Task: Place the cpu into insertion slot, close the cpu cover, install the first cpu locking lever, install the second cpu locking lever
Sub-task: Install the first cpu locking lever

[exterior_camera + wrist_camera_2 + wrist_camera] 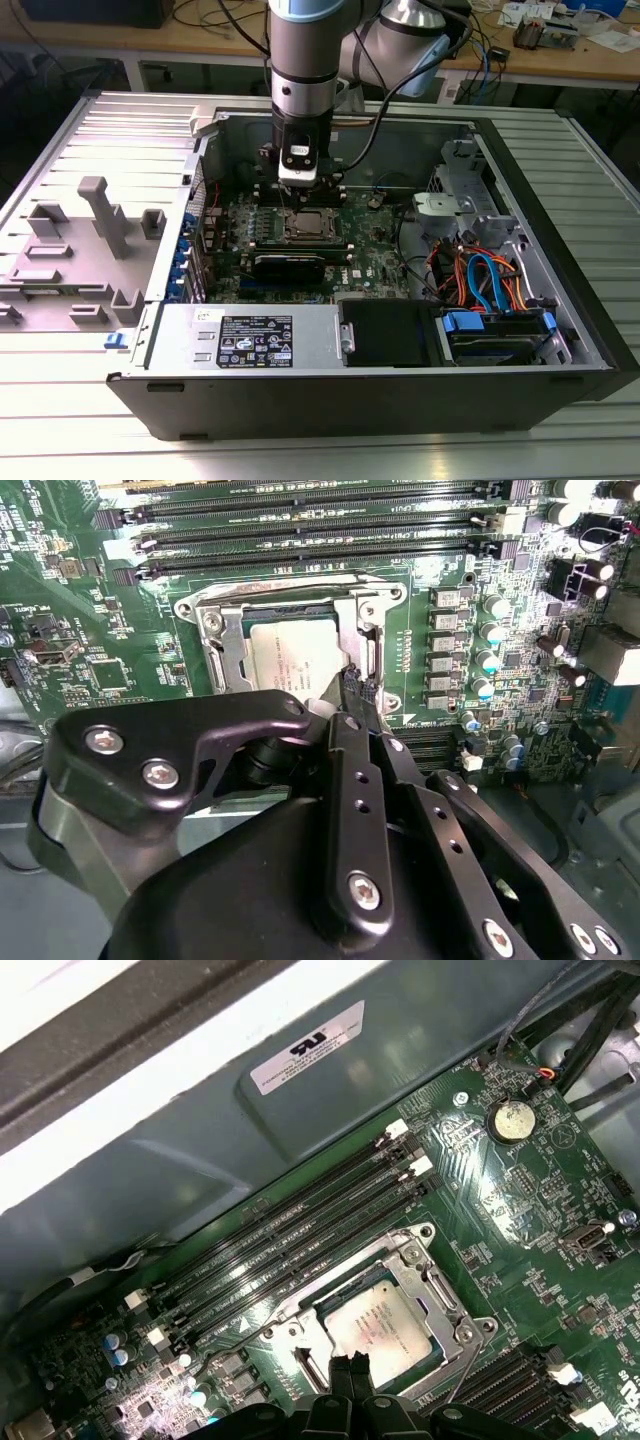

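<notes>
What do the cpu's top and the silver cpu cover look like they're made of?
The cpu: probably metal, with a dull grey-tan matte top that gives only a soft, smeared sheen. The cpu cover: looks like thin bare sheet metal, possibly steel, silver and brighter than the chip, with crisp highlights along its stamped edges.

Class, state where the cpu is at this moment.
In both wrist views the cpu lies in the insertion slot, framed by the cpu cover, beside the long memory slots, with the gripper close to its edge.
</notes>
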{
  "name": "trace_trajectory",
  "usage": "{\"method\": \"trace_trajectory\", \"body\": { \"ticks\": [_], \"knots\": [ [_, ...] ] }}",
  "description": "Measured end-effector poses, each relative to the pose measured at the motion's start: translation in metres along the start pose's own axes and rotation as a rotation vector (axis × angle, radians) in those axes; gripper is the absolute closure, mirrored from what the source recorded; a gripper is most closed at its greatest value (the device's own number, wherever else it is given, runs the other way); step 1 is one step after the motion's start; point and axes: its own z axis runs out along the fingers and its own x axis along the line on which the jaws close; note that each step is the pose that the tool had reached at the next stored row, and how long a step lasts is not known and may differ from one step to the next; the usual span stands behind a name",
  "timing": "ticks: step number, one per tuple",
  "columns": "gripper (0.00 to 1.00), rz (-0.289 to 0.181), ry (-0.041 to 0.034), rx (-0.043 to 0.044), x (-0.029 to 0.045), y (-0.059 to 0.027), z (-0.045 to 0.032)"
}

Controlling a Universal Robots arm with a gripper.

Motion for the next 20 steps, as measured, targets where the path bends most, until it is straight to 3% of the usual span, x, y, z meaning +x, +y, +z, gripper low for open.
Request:
{"method": "trace_trajectory", "body": {
  "ticks": [4, 10, 20],
  "knots": [
    [0.89, -0.008, 0.0001, -0.0001, 0.0011, -0.0006, 0.0001],
    [0.89, -0.063, 0.0008, 0.0016, 0.0041, -0.0027, -0.0007],
    [0.89, -0.073, 0.0007, 0.0019, 0.0079, -0.0041, -0.0170]
  ]
}}
